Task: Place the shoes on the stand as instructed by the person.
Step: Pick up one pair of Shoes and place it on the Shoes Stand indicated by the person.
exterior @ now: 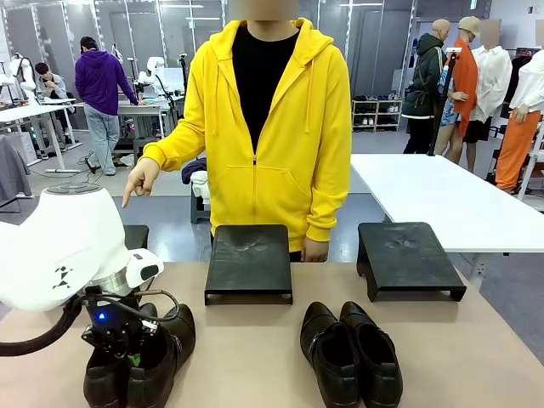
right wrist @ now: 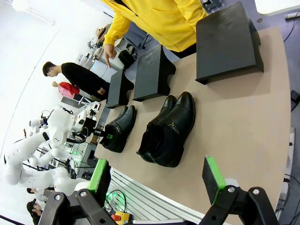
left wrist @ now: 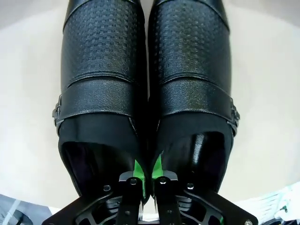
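Black strap shoes [left wrist: 103, 70] stand side by side on the counter [left wrist: 28, 93]; the left jaws pinch their adjoining inner heel walls. Right jaws spread, well apart from the second pair [right wrist: 168, 126].

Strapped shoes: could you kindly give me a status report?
Left end effector shut on strapped pair. Right end effector open. Person's hand points to left stand. Other pair apart.

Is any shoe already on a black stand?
No, the left pair and the right pair sit on the table, before the stands.
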`<state>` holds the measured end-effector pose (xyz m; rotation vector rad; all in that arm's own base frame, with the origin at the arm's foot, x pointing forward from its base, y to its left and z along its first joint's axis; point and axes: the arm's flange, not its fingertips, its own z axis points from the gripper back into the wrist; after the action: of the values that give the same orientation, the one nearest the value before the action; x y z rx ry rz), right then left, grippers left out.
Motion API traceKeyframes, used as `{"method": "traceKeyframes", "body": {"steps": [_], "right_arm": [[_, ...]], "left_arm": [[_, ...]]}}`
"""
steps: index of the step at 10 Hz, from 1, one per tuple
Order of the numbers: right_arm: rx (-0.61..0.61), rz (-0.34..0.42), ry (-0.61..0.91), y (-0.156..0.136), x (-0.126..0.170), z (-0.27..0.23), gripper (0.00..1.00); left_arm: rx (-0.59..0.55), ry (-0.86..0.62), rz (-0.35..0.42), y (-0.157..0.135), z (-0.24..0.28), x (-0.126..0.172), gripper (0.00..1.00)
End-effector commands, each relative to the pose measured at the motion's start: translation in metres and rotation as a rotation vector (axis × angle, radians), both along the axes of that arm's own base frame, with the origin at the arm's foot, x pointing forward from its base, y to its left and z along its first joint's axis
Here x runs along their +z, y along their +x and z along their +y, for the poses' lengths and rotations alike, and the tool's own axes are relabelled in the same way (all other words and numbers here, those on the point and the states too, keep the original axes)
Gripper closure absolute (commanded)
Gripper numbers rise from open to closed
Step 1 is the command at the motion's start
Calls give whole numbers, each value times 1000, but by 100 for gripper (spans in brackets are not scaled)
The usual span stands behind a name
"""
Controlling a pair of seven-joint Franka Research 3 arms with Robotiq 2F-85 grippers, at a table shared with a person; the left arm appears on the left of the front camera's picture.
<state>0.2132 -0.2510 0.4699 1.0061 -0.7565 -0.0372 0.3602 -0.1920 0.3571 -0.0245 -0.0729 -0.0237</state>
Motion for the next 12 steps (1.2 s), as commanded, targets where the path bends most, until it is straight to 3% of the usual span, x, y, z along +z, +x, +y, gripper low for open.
{"method": "traceKeyframes", "body": {"steps": [1,4,6,8,12], "right_arm": [[4,-11,4,0,0,0,0],[4,-11,4,0,0,0,0],[4,-11,4,0,0,0,0],[4,-11,4,0,0,0,0],[4,-11,4,0,0,0,0]], "left_arm": [[28,22,-81,-9,3,34,100],[24,36,-184,3,22,99,100],[41,62,-221,11,40,118,100],[22,63,-235,11,46,128,100],[50,42,-219,9,44,118,100]]}}
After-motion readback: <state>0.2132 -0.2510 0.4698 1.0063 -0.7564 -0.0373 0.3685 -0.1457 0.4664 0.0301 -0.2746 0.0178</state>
